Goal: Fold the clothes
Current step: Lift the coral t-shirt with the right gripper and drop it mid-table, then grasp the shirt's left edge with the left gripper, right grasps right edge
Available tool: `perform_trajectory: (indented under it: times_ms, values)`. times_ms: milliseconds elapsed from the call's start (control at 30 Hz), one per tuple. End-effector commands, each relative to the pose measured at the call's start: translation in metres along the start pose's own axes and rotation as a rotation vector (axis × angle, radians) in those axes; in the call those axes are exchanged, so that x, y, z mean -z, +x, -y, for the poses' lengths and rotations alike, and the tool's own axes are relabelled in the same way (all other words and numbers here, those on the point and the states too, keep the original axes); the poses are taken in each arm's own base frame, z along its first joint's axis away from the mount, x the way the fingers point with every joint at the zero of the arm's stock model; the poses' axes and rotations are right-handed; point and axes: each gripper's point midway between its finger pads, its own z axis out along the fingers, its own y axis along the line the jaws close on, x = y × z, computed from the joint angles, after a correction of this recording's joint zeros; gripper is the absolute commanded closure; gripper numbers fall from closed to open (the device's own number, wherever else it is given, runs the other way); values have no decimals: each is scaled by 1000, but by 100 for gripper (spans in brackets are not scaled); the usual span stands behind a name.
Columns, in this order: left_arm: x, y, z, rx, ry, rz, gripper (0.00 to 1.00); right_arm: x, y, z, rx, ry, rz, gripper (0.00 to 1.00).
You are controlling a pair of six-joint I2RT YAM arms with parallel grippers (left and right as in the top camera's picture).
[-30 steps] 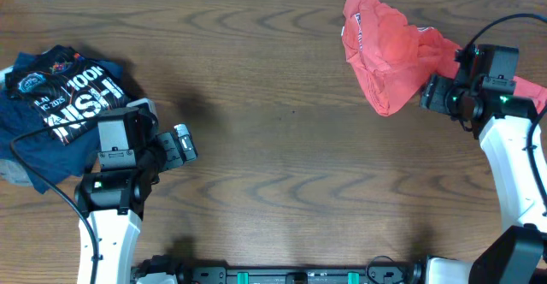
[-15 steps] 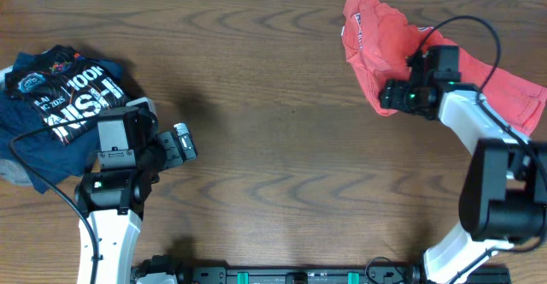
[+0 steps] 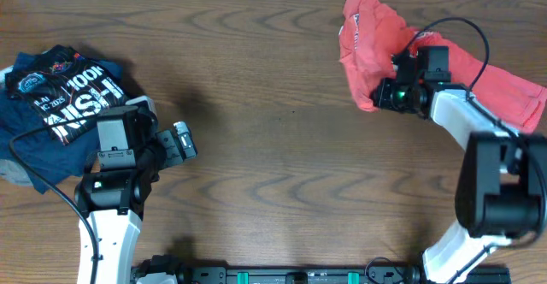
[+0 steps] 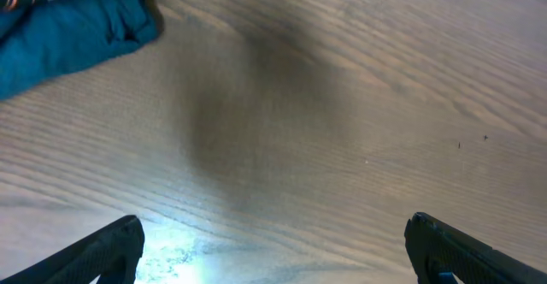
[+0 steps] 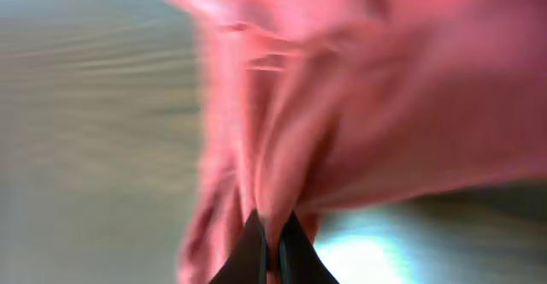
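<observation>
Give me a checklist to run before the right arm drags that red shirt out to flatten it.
1. Grip: right fingers shut on the red T-shirt: ok.
2. Layers pinched: cannot tell, the wrist view is blurred.
3. Shirt spread flat: not ok, it lies bunched at the far right.
4. Helper: left fingers open, holding nothing: ok.
5. Room on the table between the arms: ok, bare wood.
6. Dark shirts apart from the red one: ok.

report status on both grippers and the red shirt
Right gripper shut on crumpled coral-red cotton T-shirt, far right. Left gripper open, empty, over wooden table. Navy printed shirt pile far left, out of the way.
</observation>
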Motion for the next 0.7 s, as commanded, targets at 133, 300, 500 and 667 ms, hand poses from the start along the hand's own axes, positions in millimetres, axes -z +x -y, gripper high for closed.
perform_trajectory:
  times_ms: [133, 300, 500, 667]
  values:
    - [4, -11, 5, 1, 20, 35, 2, 102, 15, -178, 451, -418, 45, 98]
    - [4, -12, 5, 0, 21, 37, 2, 79, 98, -153, 491, -90, -247, 73]
    - [4, -16, 6, -1, 26, 55, 2, 83, 109, -94, 441, 376, -290, 61]
    - [4, -17, 10, 14, 47, 55, 2, 115, 77, -44, 166, 645, -117, 46]
